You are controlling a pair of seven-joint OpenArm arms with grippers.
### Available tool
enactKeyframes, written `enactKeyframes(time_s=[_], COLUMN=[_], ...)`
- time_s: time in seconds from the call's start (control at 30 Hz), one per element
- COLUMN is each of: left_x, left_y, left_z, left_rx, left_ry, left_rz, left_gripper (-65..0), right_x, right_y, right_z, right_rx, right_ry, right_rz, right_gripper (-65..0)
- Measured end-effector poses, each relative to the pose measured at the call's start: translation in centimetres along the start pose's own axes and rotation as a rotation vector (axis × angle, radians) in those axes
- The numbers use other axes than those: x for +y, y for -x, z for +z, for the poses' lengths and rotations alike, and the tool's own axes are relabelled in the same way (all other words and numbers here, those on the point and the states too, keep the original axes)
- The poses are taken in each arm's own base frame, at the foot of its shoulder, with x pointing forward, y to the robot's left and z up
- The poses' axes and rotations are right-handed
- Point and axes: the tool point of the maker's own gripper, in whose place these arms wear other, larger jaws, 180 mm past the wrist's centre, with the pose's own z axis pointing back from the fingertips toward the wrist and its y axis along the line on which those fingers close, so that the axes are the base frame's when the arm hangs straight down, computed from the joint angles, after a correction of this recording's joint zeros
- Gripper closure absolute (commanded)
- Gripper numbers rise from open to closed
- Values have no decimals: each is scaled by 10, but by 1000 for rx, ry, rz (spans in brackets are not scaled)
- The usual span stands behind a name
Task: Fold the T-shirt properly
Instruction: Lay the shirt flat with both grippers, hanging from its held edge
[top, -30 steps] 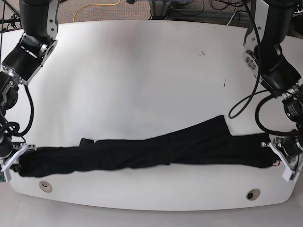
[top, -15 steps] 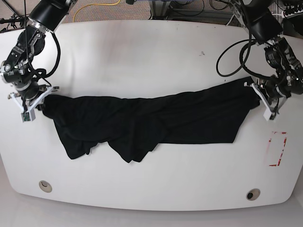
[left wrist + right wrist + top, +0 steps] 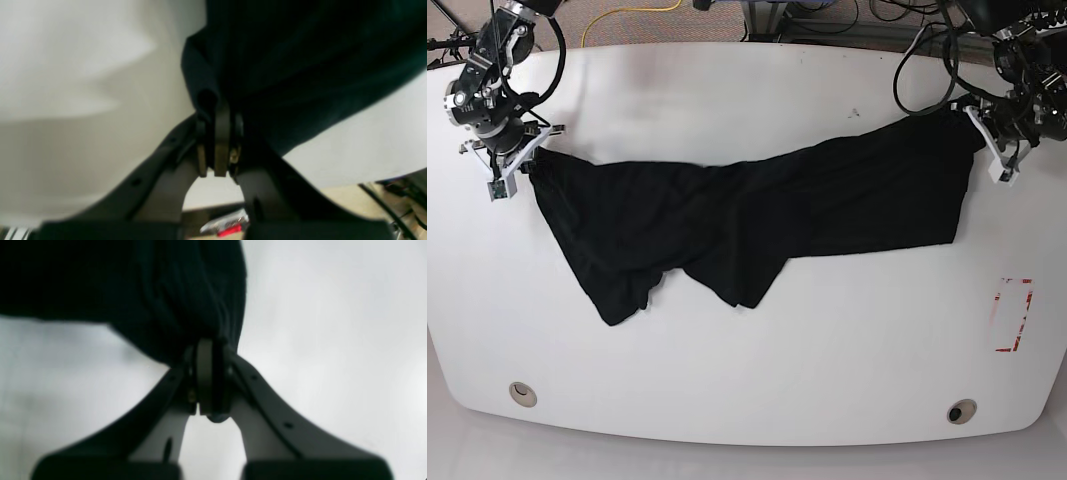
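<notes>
T-shirt (image 3: 747, 220) black, stretched, rumpled.

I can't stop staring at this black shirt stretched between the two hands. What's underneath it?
Under the T-shirt only the white table shows, bare all around it. The left hand and right hand pinch its top corners. Whatever lies directly beneath the cloth is covered.

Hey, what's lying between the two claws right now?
Only the T-shirt, stretched from the right claw to the left claw; the base view shows it.
</notes>
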Motion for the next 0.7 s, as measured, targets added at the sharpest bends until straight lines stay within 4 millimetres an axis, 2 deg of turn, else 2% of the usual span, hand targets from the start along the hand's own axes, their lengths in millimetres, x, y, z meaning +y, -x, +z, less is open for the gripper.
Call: enactKeyframes(time_s=[0.23, 0.43, 0.7], left_x=[17, 33, 34], left_y=[20, 19, 22], left_z=[9, 18, 18], left_rx=[13, 8, 3], left_ry=[-32, -71, -73], left_rz=[52, 56, 78], left_gripper=[0, 0, 0], right_x=[4, 7, 13], right_y=[19, 28, 36], right_z=[2, 4, 5], right_rx=[32, 50, 68], right_ry=[-10, -21, -45], right_rz=[2, 1, 29], right_gripper=[0, 0, 0])
